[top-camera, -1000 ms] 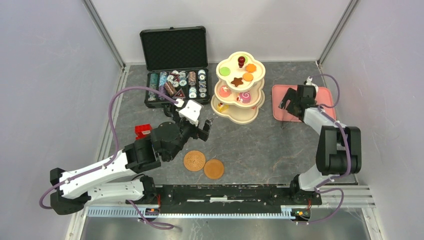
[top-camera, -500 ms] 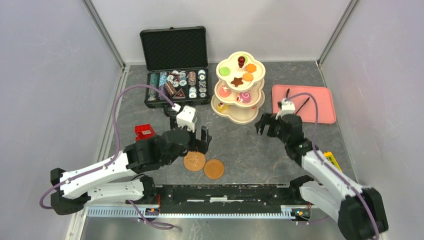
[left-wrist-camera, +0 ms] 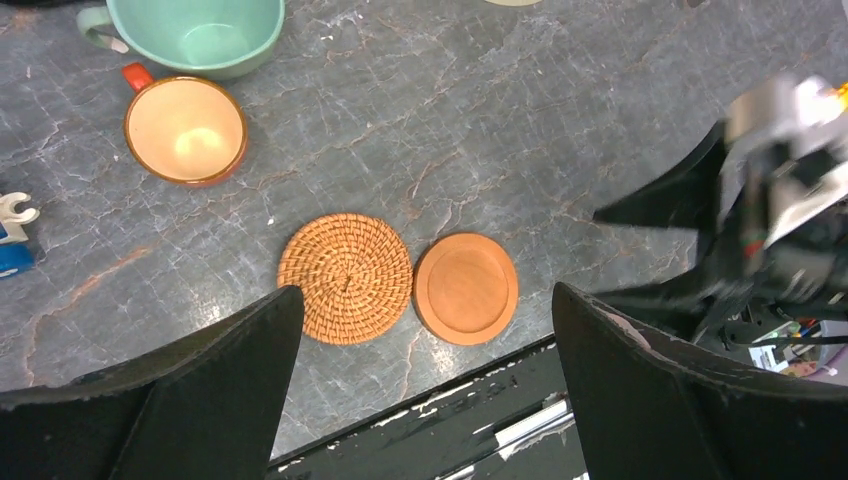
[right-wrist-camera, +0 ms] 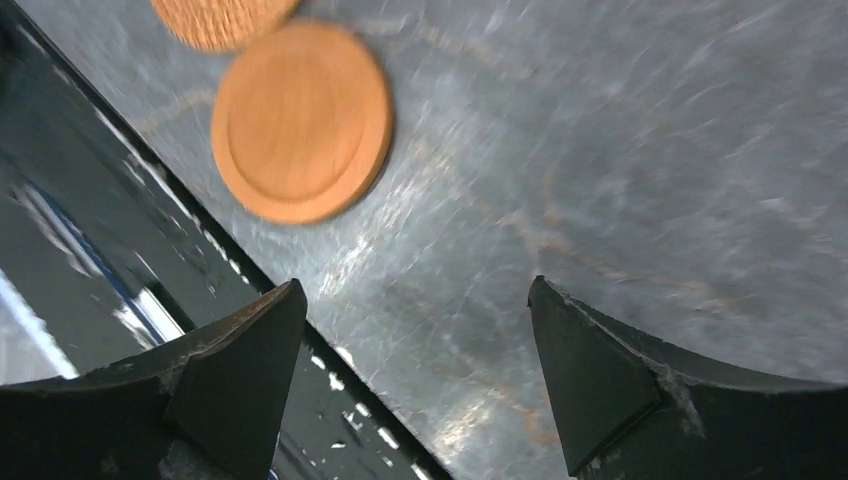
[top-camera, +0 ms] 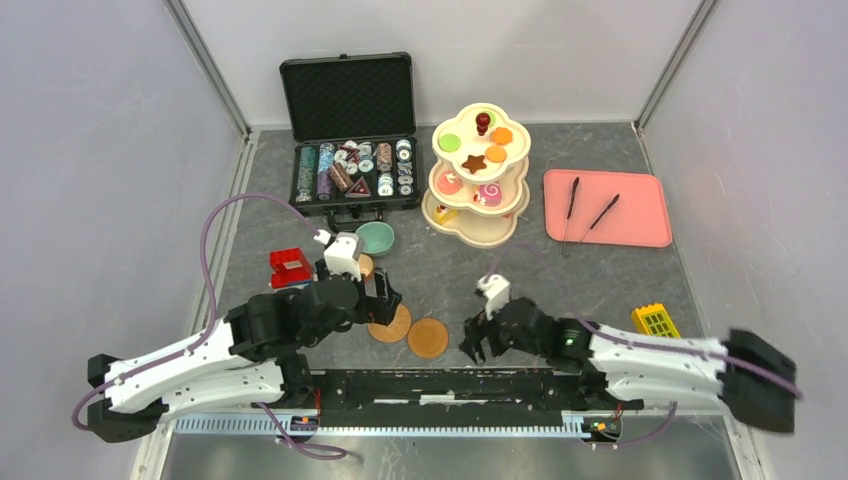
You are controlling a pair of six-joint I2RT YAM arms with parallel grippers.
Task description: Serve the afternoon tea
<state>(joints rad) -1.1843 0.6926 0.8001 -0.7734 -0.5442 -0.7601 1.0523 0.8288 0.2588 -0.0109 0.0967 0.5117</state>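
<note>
Tiered stand stands at rear centre of the grey stone-patterned table, with pastries on its tiers. Teal cup and brown cup sit just beside each other left of centre, both empty. Woven saucer and smooth saucer lie side by side at the near edge. Left gripper hangs above the saucers, jaws wide, holding nothing. Right gripper is just right of them, likewise. Pale walls enclose the table. Open black case holds poker chips. Pink tray holds two pieces of cutlery.
</note>
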